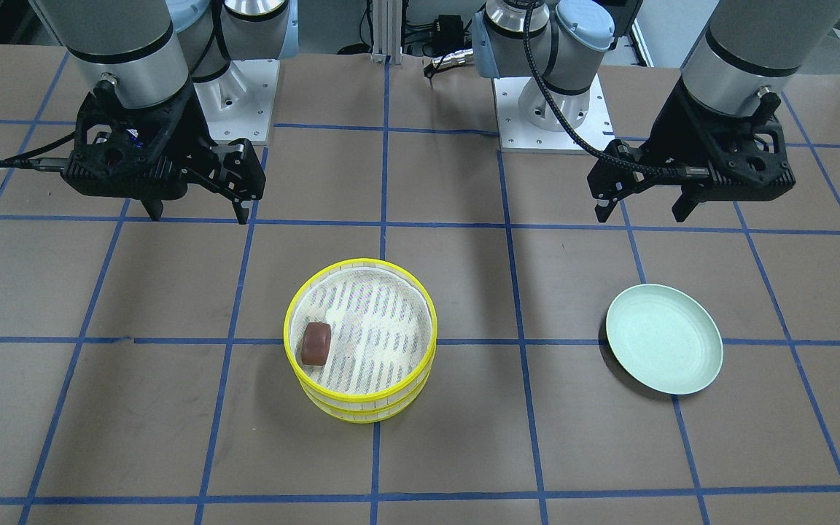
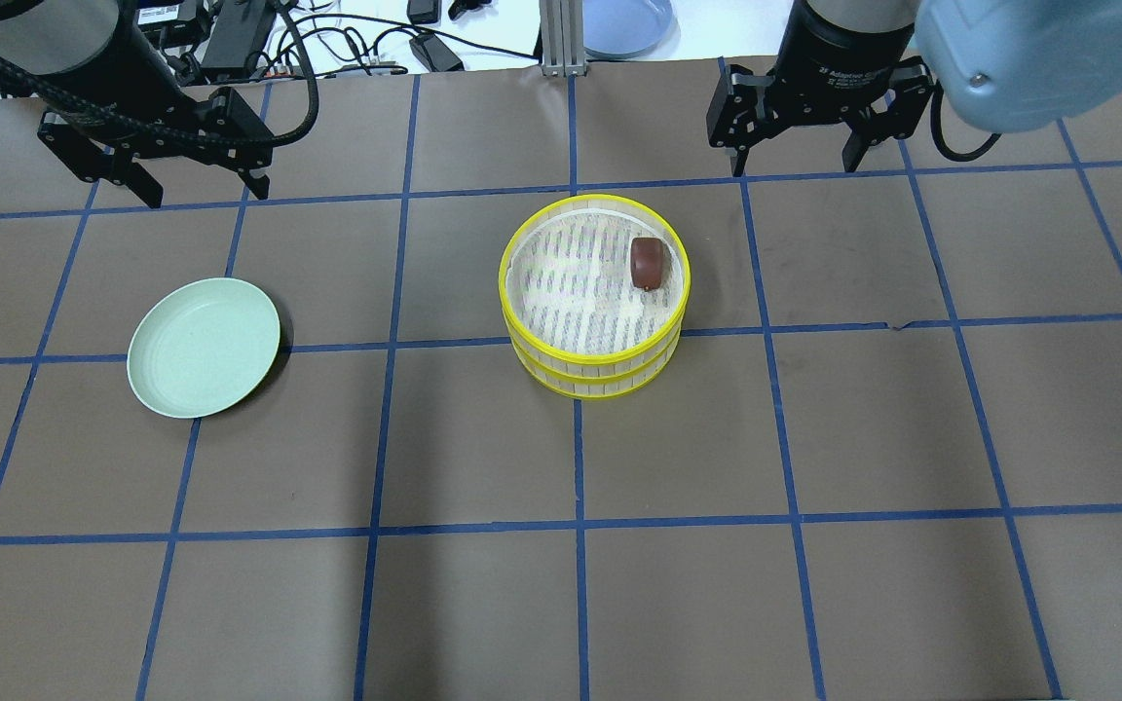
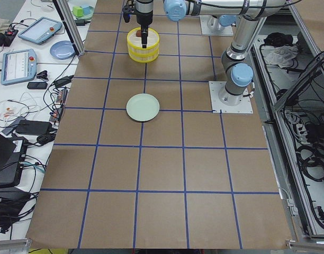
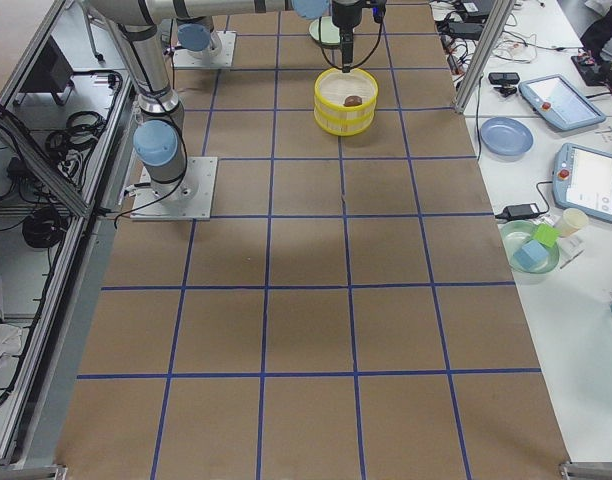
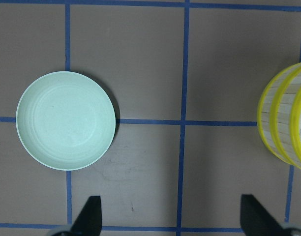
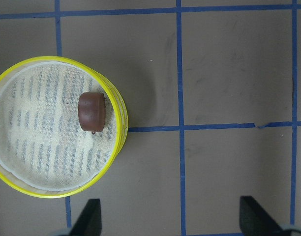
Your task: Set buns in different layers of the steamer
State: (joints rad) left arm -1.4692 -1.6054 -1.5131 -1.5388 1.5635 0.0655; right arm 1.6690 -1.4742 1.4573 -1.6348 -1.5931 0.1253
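Note:
Two yellow-rimmed steamer layers stand stacked mid-table: the top layer (image 2: pixel 571 282) (image 1: pixel 380 332) on the lower layer (image 2: pixel 585 382) (image 1: pixel 362 413). The dark reddish-brown bun (image 2: pixel 648 263) (image 1: pixel 316 343) (image 6: pixel 92 111) lies in the top layer near its rim. The cream-white bun is hidden or out of view. My left gripper (image 2: pixel 203 193) (image 1: pixel 642 217) (image 5: pixel 172 216) is open and empty, hovering behind the plate. My right gripper (image 2: pixel 795 167) (image 1: pixel 199 217) (image 6: pixel 172 219) is open and empty, hovering behind and to the right of the stack.
An empty pale green plate (image 2: pixel 204 347) (image 1: pixel 664 339) (image 5: pixel 66 120) lies on the left side of the table. The arm bases (image 1: pixel 551 109) are bolted at the robot's edge. Cables and a blue dish (image 2: pixel 624 19) lie past the far edge.

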